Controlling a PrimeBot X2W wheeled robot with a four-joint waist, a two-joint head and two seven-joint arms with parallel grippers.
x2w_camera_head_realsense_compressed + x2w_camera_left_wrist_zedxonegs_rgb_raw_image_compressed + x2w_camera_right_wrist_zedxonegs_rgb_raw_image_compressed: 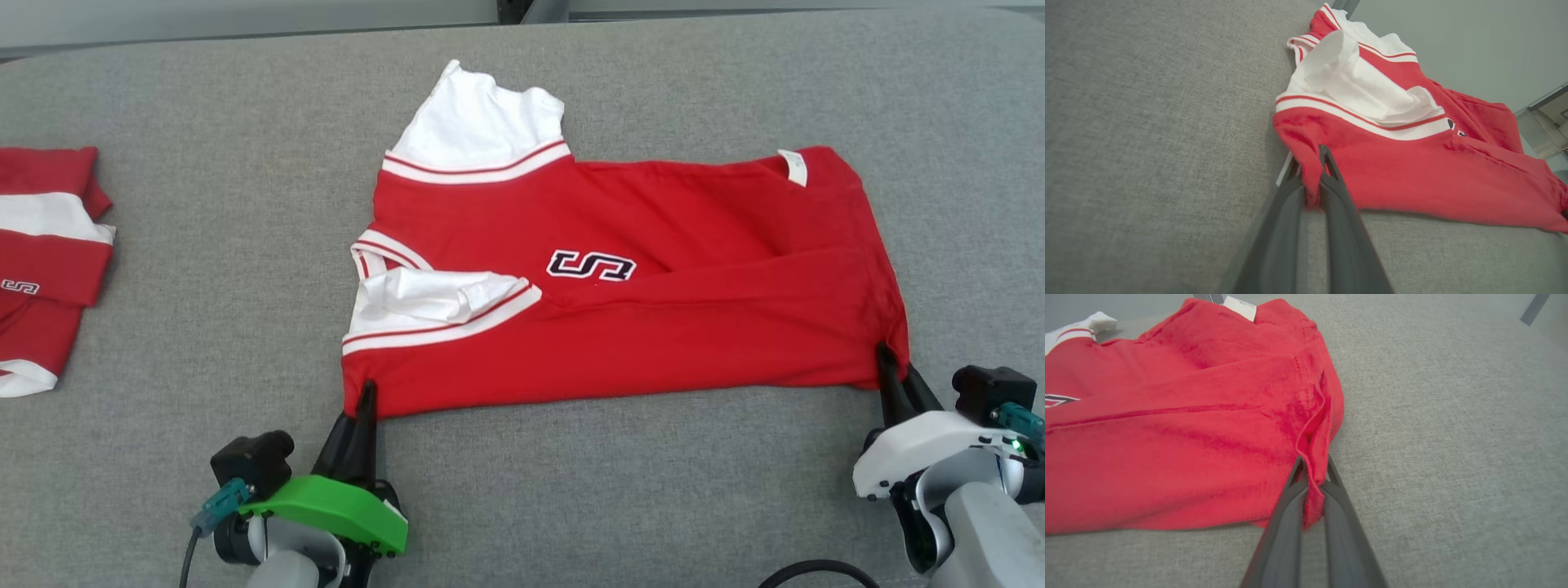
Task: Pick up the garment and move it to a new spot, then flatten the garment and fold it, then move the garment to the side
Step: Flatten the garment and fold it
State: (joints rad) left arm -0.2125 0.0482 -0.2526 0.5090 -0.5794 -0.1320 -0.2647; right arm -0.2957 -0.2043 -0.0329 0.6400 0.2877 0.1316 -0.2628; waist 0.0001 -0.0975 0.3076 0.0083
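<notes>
Two near corners of the red garment [653, 269], lying at the middle of the surface [204, 327], are pinched by the left tool [365, 392] and right tool [886, 359], so folding seems in hand; next, both should lay the near edge down and let go.

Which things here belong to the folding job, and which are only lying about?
In the job: red and white shirt, near corners pinched by left gripper and right gripper.
Lying about: second red and white garment, folded, at the left edge of the grey padded surface.
</notes>
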